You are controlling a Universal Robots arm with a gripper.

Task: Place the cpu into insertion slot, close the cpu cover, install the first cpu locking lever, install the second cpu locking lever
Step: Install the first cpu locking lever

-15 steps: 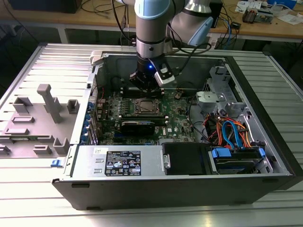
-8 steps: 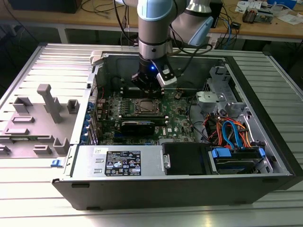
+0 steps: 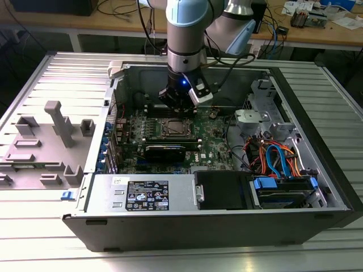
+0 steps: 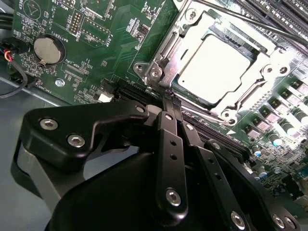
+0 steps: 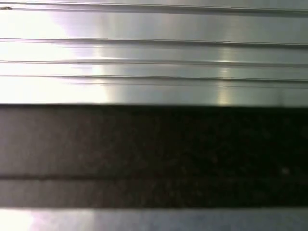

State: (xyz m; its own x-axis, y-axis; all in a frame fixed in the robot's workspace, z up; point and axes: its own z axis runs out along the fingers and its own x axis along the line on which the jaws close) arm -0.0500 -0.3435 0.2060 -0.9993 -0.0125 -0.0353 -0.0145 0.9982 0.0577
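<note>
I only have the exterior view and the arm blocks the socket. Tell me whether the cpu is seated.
Observer: In the second wrist view the cpu lies flat in the insertion slot.
Operator: Report the cpu cover.
Observer: The cpu cover is down, framing the chip through its window.
Operator: Give me the gripper.
Observer: The gripper is shut, its fingertips together at the corner of the socket frame.
</note>
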